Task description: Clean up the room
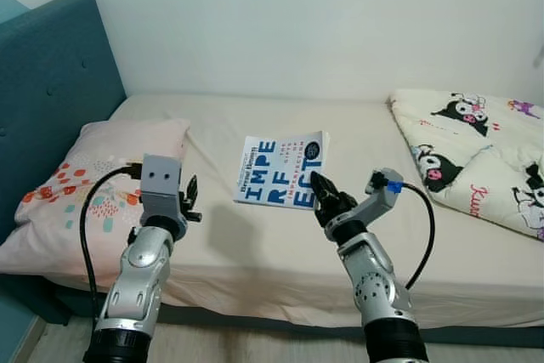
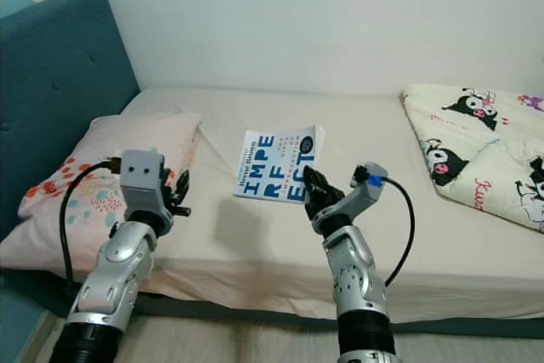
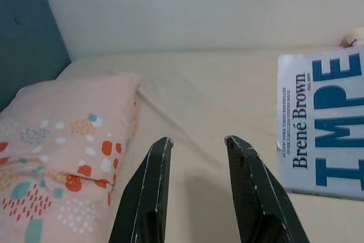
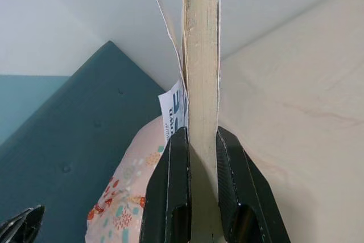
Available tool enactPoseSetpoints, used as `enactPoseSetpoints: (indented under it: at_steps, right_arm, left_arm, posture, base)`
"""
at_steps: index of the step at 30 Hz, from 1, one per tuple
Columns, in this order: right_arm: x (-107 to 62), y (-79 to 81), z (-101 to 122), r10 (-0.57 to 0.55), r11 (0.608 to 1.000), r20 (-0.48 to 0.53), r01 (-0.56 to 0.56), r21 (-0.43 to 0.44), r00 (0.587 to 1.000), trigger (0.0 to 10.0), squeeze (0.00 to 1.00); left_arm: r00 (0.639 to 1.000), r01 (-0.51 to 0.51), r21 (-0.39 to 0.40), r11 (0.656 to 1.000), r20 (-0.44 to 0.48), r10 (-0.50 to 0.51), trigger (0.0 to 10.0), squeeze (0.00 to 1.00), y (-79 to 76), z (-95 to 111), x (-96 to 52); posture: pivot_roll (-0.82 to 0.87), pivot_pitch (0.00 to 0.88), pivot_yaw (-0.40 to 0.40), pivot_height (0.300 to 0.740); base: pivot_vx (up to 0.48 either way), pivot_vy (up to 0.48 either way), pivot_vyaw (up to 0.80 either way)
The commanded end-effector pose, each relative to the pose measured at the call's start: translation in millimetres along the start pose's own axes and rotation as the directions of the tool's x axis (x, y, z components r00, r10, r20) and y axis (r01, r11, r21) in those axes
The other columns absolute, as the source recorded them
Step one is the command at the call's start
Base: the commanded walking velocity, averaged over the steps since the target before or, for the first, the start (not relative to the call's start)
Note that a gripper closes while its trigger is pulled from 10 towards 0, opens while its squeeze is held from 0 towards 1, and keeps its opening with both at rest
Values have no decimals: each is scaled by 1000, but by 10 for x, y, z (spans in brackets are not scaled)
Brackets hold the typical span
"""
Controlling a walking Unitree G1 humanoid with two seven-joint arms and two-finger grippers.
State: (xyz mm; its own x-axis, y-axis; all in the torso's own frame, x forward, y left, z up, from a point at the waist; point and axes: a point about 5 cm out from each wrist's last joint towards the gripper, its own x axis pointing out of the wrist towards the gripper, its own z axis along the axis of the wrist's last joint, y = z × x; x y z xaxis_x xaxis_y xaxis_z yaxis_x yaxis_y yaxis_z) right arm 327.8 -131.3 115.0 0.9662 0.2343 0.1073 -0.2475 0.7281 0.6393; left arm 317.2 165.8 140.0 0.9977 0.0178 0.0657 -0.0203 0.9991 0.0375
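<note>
A white paperback book with big blue letters is held up in the air over the middle of the bed. My right gripper is shut on the book's right edge; in the right wrist view the two black fingers clamp the book's page block edge-on. My left gripper is open above the mattress just right of the pink pillow; its fingers are spread with nothing between them, the book off to one side.
A cream bed sheet covers the mattress. A teal headboard stands on the left. A white cartoon-print quilt is bunched at the right. The bed's front edge runs below the arms, with floor beneath.
</note>
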Motion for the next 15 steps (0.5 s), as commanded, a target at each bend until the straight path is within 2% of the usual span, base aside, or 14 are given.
enactPoseSetpoints:
  at_steps: [1, 9, 15]
  right_arm:
    - [35, 85, 64, 40, 999, 25, -39, -32, 999, 10000, 0]
    - [27, 90, 12, 57, 997, -13, -58, -53, 998, 10000, 0]
    - [34, 142, -53, 94, 993, -55, -98, -66, 994, 10000, 0]
  left_arm:
    - [1000, -20, -7, 1000, -1, 20, 10000, 0, 27, -7, 12]
    - [999, -32, -24, 999, 1, 32, 10000, 0, 20, -7, 2]
    - [998, -57, -27, 998, -5, 57, 10000, 0, 67, -19, -7]
  posture:
    - [95, 0, -51, 740]
    - [97, 0, -59, 740]
    - [101, 0, -67, 740]
  base:
    - [285, 0, 800]
    - [300, 0, 800]
    - [306, 0, 0]
